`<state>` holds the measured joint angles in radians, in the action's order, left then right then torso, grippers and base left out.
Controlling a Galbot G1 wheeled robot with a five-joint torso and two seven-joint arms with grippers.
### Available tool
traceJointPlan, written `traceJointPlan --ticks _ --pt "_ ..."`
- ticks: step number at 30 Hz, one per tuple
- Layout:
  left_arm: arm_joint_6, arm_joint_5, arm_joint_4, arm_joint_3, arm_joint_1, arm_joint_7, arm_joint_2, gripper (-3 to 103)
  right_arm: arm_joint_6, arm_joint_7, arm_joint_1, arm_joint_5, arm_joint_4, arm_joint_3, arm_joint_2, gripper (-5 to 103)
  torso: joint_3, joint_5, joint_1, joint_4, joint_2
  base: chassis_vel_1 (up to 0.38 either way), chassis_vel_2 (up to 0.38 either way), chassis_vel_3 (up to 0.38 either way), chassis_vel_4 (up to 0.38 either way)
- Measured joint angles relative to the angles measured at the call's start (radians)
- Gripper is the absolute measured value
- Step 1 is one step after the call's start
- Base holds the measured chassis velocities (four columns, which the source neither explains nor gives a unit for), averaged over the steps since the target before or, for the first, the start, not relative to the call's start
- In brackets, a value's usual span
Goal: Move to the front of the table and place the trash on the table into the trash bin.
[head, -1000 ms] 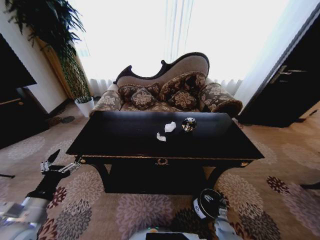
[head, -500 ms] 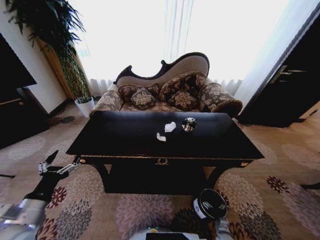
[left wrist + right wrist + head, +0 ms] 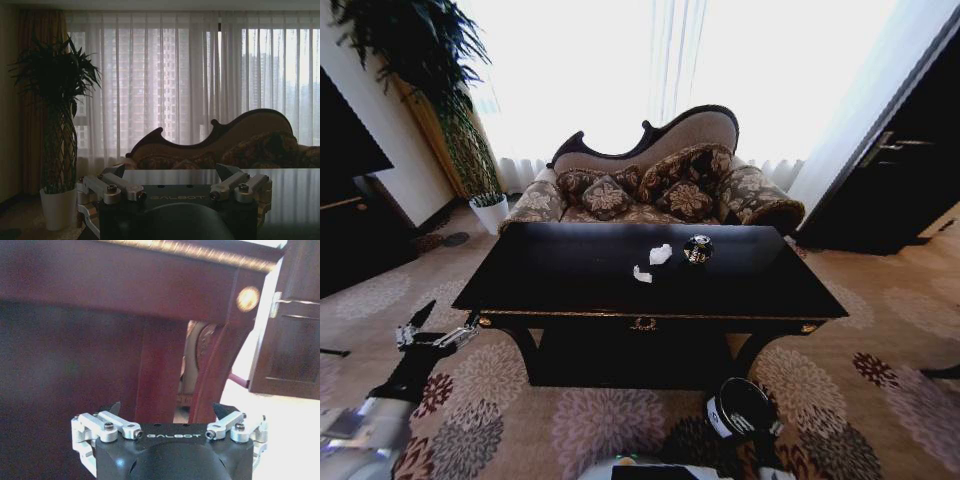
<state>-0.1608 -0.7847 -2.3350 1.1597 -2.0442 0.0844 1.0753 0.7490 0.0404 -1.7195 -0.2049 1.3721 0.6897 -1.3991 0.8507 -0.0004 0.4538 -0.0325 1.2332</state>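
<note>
Bench [image 3: 570, 275]: ahead of us, sofa [image 3: 660, 185] behind.
Trash: two paper wads [image 3: 660, 254], dark round piece [image 3: 697, 249] mid-bench.
Bin [image 3: 740, 408]: on carpet, front right.
Left gripper [image 3: 428, 330]: fingers spread, empty, near bench's left corner.
Right gripper [image 3: 167, 412]: fingers spread, empty, facing bench leg [image 3: 212, 370].

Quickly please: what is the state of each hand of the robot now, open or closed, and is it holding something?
Left hand: open, holding nothing, at the table's left end.
Right hand: open, holding nothing, low before the table's front.

Both grippers, the left gripper [image 3: 170, 175] and the right gripper [image 3: 167, 412], have black bodies lettered GALBOT, silver screw-fastened finger linkages and dark fingertips.
</note>
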Motion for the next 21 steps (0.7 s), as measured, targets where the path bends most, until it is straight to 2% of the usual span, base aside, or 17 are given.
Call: traceJointPlan --ticks 7,14,18,21 --pt "0.001 0.001 0.000 0.000 0.000 0.000 0.000 100 0.000 0.007 -0.155 -0.038 0.227 0.028 -0.040 100 0.000 0.0002 0.000 -0.0001 0.000 0.000 0.000 0.000 0.000" --pt "0.001 0.001 0.000 0.000 0.000 0.000 0.000 100 0.010 0.015 -0.242 -0.041 0.400 0.055 -0.066 100 0.000 0.0001 0.000 0.0000 0.000 0.000 0.000 0.000 0.000" --pt "0.001 0.001 0.000 0.000 0.000 0.000 -0.001 100 -0.014 0.025 -0.280 -0.076 0.505 0.082 -0.067 100 0.000 0.0001 0.000 0.0000 0.000 0.000 0.000 0.000 0.000" --pt "0.001 0.001 0.000 0.000 0.000 0.000 -0.001 100 -0.059 0.028 -0.298 -0.118 0.609 0.114 -0.061 100 0.000 0.0001 0.000 0.0000 0.000 0.000 0.000 0.000 0.000"
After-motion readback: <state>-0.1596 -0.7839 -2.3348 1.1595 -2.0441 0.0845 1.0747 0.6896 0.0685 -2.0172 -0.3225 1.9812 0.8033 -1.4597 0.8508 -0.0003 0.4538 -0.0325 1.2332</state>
